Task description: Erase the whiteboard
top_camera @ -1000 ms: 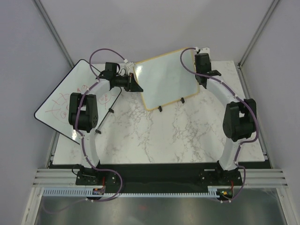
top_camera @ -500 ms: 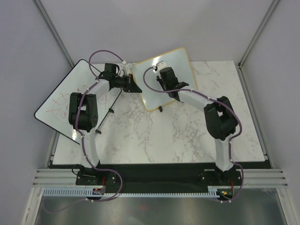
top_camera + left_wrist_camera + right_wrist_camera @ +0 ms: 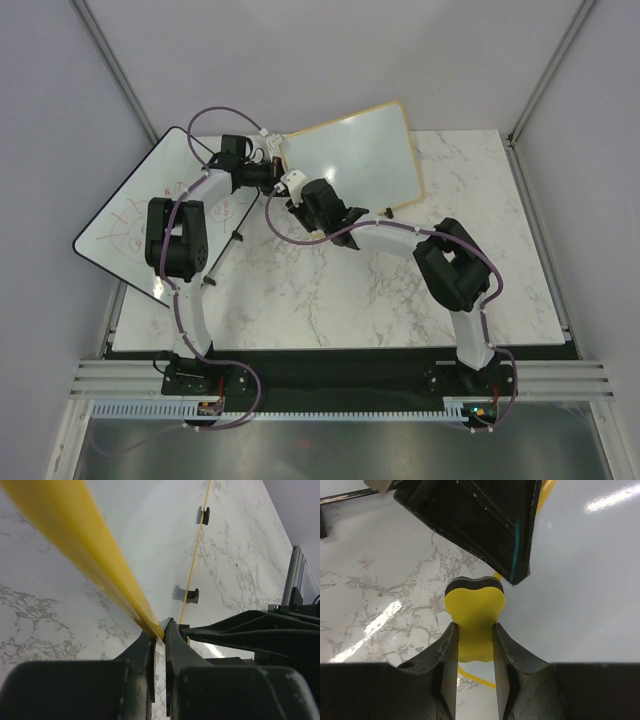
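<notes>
The whiteboard (image 3: 350,160) has a light tan frame, a blank white face and small black feet (image 3: 191,595), and stands tilted at the back of the table. My left gripper (image 3: 283,182) is shut on its left frame edge (image 3: 125,590), which shows close up in the left wrist view. My right gripper (image 3: 300,200) is shut on a yellow eraser (image 3: 475,615) with a black pad. It holds the eraser at the board's lower left corner, right beside the left gripper (image 3: 480,520). The board face (image 3: 580,580) there shows no marks.
A larger black-edged whiteboard (image 3: 130,215) with red scribbles lies at the left, overhanging the marble table (image 3: 350,290). Grey walls and metal posts enclose the back and sides. The right arm (image 3: 400,240) stretches across the table's middle.
My right gripper swept with the eraser from the board's upper right corner leftward across its face to the lower left corner. The board's right side swung back a little. The left gripper stayed put.
</notes>
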`<action>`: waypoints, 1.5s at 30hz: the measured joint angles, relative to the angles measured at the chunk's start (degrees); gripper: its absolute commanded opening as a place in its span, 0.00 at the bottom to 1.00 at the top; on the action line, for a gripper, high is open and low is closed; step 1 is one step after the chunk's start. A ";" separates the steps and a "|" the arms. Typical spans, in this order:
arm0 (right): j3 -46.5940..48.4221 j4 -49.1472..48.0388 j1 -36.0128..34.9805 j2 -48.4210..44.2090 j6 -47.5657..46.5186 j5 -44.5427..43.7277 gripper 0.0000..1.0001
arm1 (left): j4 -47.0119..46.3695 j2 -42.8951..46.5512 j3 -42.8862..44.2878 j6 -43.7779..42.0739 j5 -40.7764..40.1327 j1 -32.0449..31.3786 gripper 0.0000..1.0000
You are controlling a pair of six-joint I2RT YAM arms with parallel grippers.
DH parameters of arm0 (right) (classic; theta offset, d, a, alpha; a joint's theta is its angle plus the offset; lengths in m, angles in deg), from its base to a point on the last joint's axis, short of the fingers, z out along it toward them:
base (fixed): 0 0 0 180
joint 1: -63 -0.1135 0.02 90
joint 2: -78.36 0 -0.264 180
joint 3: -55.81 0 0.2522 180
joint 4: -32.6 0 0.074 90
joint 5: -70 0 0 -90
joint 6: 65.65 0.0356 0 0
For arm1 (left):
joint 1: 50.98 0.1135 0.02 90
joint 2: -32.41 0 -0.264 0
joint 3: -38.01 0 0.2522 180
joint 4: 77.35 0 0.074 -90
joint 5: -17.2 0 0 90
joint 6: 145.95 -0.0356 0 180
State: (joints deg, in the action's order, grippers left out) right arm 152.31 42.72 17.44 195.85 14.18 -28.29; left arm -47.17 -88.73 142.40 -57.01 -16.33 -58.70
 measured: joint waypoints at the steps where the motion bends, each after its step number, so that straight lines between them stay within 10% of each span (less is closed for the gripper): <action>1: 0.00 -0.15 0.28 0.00 0.50 -0.07 0.00 | -0.37 0.00 0.00 -0.22 0.07 -0.07 0.02; 24: -4.46 -12.20 9.22 -0.90 17.68 -28.26 0.00 | -0.52 0.00 0.11 0.09 -0.83 -0.42 0.02; 45: -6.84 -12.59 2.40 -1.75 26.88 -16.55 0.00 | -1.16 0.00 0.39 -0.24 -0.35 -0.39 0.02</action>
State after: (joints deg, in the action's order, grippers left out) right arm 145.47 30.13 19.84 194.10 41.06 -44.84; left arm -48.32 -88.73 142.80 -57.25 -16.68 -59.10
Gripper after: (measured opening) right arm 0.356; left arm 0.084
